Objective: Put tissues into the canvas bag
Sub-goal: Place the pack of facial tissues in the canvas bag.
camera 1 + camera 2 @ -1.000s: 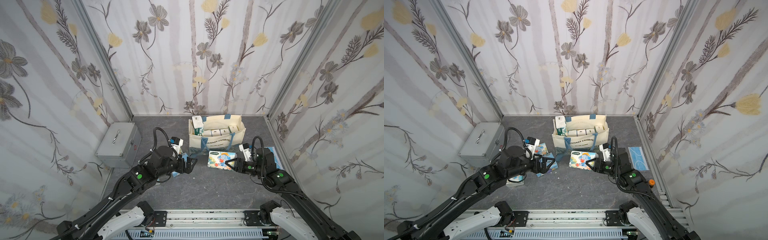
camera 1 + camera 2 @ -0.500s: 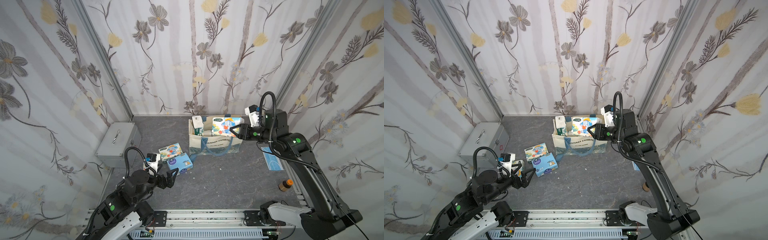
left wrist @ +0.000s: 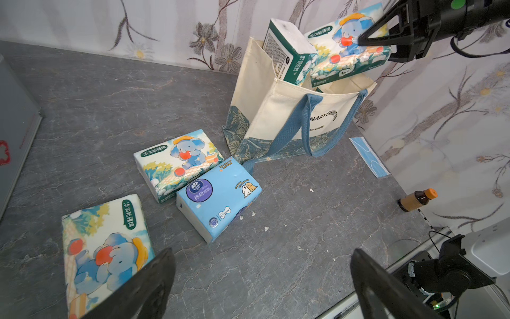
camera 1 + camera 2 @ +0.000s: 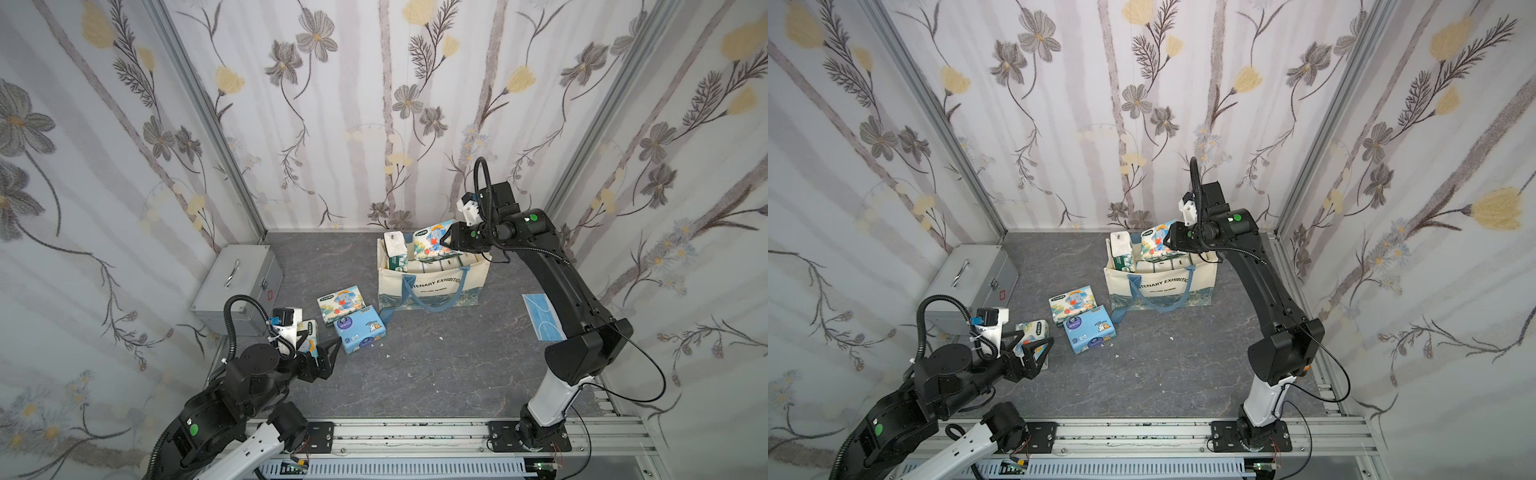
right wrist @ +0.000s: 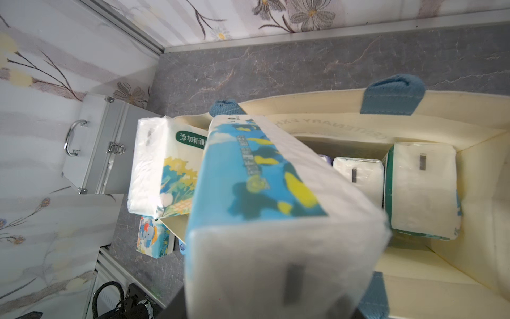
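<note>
Right gripper (image 4: 444,243): clamped on an elephant-print pack (image 4: 428,245), tilted over the bag's open top, upper right of centre.
Canvas bag (image 4: 432,286): upright on the counter (image 4: 436,374), more packs standing inside.
Left gripper (image 4: 1034,340): jaws wide apart, empty, lower left, just by a lone pack (image 3: 105,248).
Loose packs: elephant pack (image 4: 340,302) touching light blue pack (image 4: 359,334), left of the bag.

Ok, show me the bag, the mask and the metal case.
Bag (image 4: 473,277), in a top view, on its cream front wall.
Mask (image 4: 541,316), in a top view, on its blue middle.
Case (image 4: 249,286), in a top view, on its lid.
</note>
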Robot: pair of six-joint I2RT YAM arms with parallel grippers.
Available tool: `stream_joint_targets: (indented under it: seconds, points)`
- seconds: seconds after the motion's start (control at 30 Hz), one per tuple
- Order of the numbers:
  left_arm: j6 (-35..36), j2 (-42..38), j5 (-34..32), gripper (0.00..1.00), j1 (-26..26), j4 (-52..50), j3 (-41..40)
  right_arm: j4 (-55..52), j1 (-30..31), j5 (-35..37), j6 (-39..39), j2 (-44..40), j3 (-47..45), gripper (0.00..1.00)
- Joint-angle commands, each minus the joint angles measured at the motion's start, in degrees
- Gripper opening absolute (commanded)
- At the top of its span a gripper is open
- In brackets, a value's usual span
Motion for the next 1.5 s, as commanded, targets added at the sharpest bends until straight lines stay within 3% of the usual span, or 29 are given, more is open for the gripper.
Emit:
stream_joint_targets:
  seconds: [0.0,0.5,0.87,1.07,1.47]
  points:
    - [0.2,-1.6,-1.2,1.00,0.1,-1.2,-1.3,-3.8,0.9,-1.7,-1.0,2.4,2.6,0.50]
    - [0.3,-1.6,-2.5,1.00,2.7,-2.0,-1.6,-10.6,5.0,-0.1,-1.4,15.6,17.6,0.60]
    - [1.3,0.0,0.1,1.00,5.6,-0.9,-2.2,-7.7,5.0,-4.5,0.3,16.5,18.2,0.69]
    - [1.3,-0.3,0.1,1.00,5.9,-0.9,-2.2,-4.2,5.3,-11.1,2.6,17.8,18.1,0.79]
    - [1.4,-0.6,0.4,1.00,6.7,-0.8,-2.1,-2.7,5.2,-13.8,3.5,17.9,18.1,0.89]
